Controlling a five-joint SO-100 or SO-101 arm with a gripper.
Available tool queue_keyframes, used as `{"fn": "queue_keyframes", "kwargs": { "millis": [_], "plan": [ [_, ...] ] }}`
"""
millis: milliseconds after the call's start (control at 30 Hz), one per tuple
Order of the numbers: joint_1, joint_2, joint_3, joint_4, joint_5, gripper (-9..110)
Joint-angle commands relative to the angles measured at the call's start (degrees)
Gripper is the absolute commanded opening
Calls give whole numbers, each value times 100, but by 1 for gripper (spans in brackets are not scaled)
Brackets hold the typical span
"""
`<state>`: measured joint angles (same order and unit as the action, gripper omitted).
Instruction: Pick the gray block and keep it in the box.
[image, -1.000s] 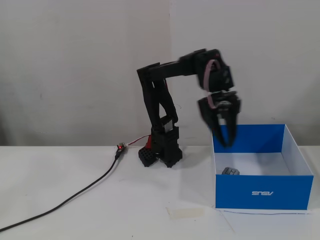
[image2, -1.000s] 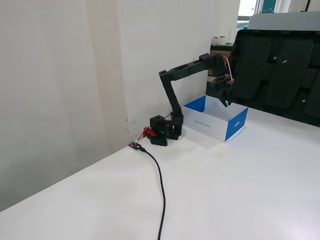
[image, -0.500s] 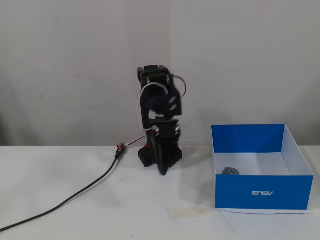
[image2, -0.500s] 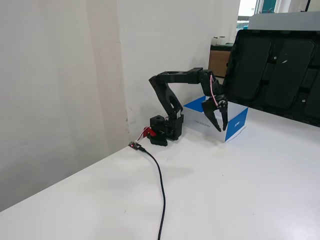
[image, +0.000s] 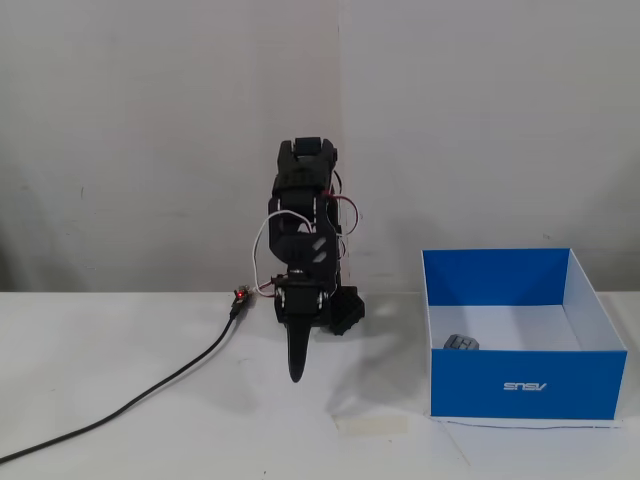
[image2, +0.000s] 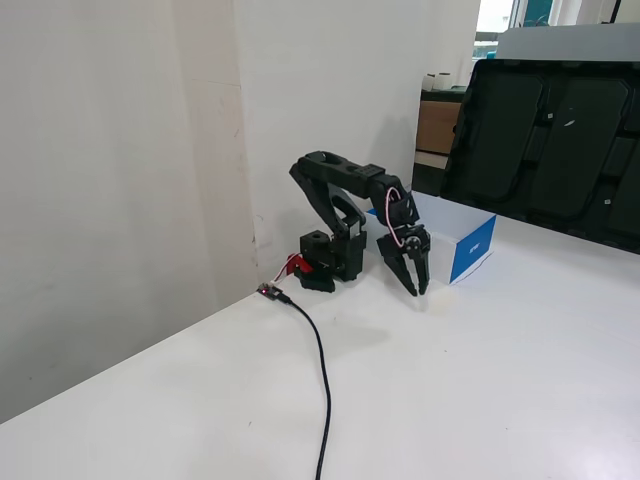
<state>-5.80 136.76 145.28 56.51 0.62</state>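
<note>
The gray block (image: 461, 343) lies inside the blue box (image: 527, 385), at its front left corner on the white floor. The box stands on the white table to the right of the arm in a fixed view, and behind the arm in the other fixed view (image2: 472, 249), where the block is hidden. My black gripper (image: 296, 372) hangs point down just above the table, left of the box and apart from it. Its fingertips (image2: 411, 288) lie close together and hold nothing.
A black cable (image: 170, 380) runs from a small board with a red light (image: 241, 296) to the table's front left edge. A pale strip of tape (image: 372, 425) lies near the box's front corner. Black trays (image2: 555, 140) stand behind the table.
</note>
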Motion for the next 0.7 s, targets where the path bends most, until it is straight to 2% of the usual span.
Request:
{"fn": "queue_keyframes", "kwargs": {
  "millis": [0, 333, 667],
  "plan": [
    [88, 756, 369, -229, 53, 0],
    [123, 2496, 1714, -237, 62, 0],
    [202, 3946, 2320, 237, 70, 0]
  ]
}}
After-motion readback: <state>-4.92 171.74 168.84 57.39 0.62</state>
